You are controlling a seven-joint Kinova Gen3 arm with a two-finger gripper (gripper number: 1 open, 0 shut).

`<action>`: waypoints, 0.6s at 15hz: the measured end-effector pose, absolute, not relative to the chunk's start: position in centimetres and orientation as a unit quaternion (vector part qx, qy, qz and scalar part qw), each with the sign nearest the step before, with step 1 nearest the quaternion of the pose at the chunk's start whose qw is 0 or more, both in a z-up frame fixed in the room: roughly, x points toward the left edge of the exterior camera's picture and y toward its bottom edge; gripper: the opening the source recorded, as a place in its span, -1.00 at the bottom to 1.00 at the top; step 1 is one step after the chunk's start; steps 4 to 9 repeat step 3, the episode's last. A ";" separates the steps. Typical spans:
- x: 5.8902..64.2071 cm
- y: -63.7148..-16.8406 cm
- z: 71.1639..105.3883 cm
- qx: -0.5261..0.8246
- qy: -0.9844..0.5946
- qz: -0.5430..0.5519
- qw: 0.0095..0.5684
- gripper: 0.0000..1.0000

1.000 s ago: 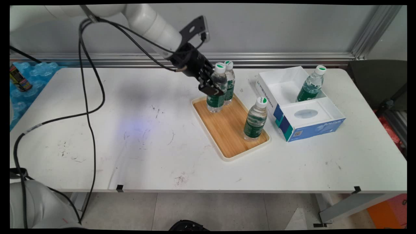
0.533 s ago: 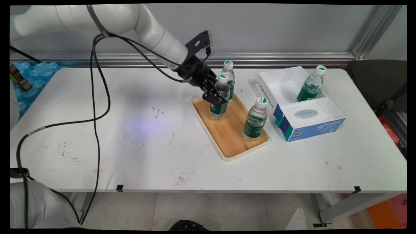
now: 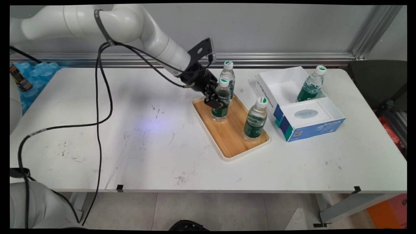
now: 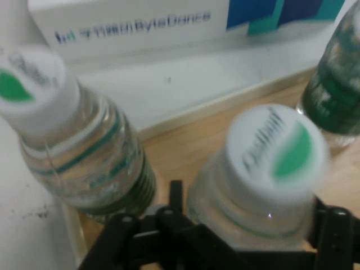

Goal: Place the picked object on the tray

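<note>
A: Since a second ago the bottle in the gripper has been carried down and toward the near side of the tray [image 3: 231, 148]; it was level with the bottle behind it, and now its cap sits lower than that one's.

B: And the gripper [image 3: 217, 99] is seen opening round the bottle's upper body, fingers on either side of it. In the hand view the cap, white with a green leaf mark, is framed between the black fingers [image 4: 334, 228].

A: The bottle is upright, its base over the tray's wooden floor near the far end. Whether the base is touching the wood cannot be told.

B: A second bottle [image 3: 228, 78] is left standing just behind it, at the tray's far edge. A third [image 3: 256, 118] stands on the tray's near right part, well apart from the gripper.

A: To the right, a white and blue box [image 3: 300, 104] is seen lying open on the table [image 3: 130, 146], with a fourth bottle [image 3: 311, 84] standing in its far compartment.
</note>
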State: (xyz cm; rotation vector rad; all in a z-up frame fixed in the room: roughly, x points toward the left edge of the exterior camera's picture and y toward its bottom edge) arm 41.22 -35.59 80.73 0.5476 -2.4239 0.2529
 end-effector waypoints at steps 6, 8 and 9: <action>41.2 -35.7 80.5 0.208 -0.920 0.096 0.318 1.00; 41.2 -35.7 80.5 0.208 -0.920 0.096 0.318 1.00; 41.2 -35.7 80.5 0.208 -0.920 0.096 0.318 1.00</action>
